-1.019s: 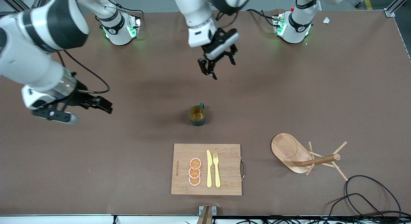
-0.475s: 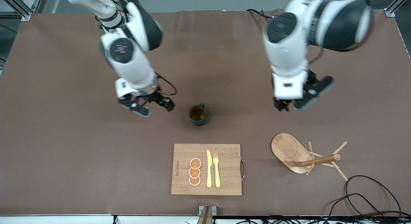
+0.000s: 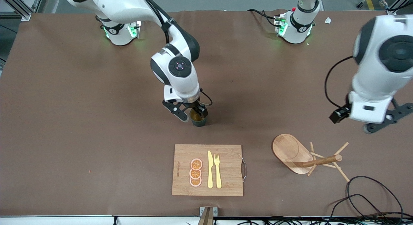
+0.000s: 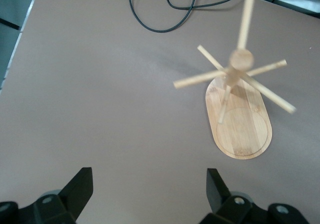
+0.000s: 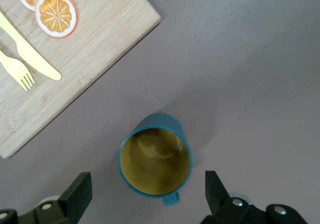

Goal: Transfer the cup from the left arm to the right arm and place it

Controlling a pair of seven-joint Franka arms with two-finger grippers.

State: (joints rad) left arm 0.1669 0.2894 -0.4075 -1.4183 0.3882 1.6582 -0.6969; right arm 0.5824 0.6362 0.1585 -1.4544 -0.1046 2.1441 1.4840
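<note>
The cup (image 3: 198,117), a small teal mug with a golden-brown inside, stands upright on the brown table (image 3: 96,138), farther from the front camera than the wooden board (image 3: 226,167). My right gripper (image 3: 192,112) hangs open just over it. In the right wrist view the cup (image 5: 155,156) sits just ahead of the spread fingertips, its handle (image 5: 170,199) pointing between them, with nothing gripped by the right gripper (image 5: 147,194). My left gripper (image 3: 385,120) is open and empty over the table at the left arm's end. In its wrist view the left gripper (image 4: 149,189) is over bare table.
The board carries orange slices (image 3: 196,172), a yellow knife (image 3: 210,169) and a fork (image 3: 217,170). A wooden mug rack (image 3: 306,155) with pegs stands toward the left arm's end, rack (image 4: 240,109). Black cables (image 3: 371,196) lie near the front edge there.
The right arm swung in from its end of the table to just over the cup. The left arm swept from the table's middle out to its own end. The cup stayed put.
</note>
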